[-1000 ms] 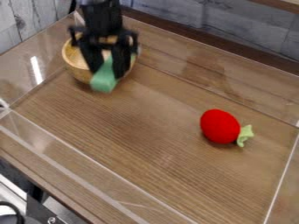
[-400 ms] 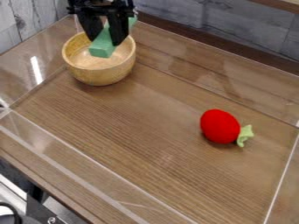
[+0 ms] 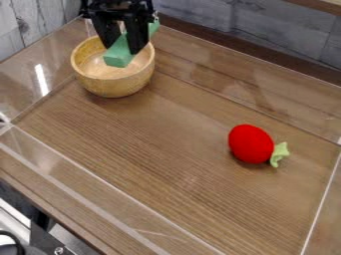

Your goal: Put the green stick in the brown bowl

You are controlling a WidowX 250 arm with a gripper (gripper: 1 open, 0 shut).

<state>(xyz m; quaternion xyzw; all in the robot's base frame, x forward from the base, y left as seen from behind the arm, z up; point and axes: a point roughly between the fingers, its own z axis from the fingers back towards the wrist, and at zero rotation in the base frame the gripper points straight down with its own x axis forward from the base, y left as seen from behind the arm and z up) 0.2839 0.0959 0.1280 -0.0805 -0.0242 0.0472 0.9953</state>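
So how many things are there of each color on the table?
Green: 1, the green stick, held by the gripper over the bowl
Tan: 1, the brown bowl
Red: 1, the red toy with a green leaf
Total: 3

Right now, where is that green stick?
Upper left of the camera view: the green stick hangs tilted in the gripper over the brown bowl.
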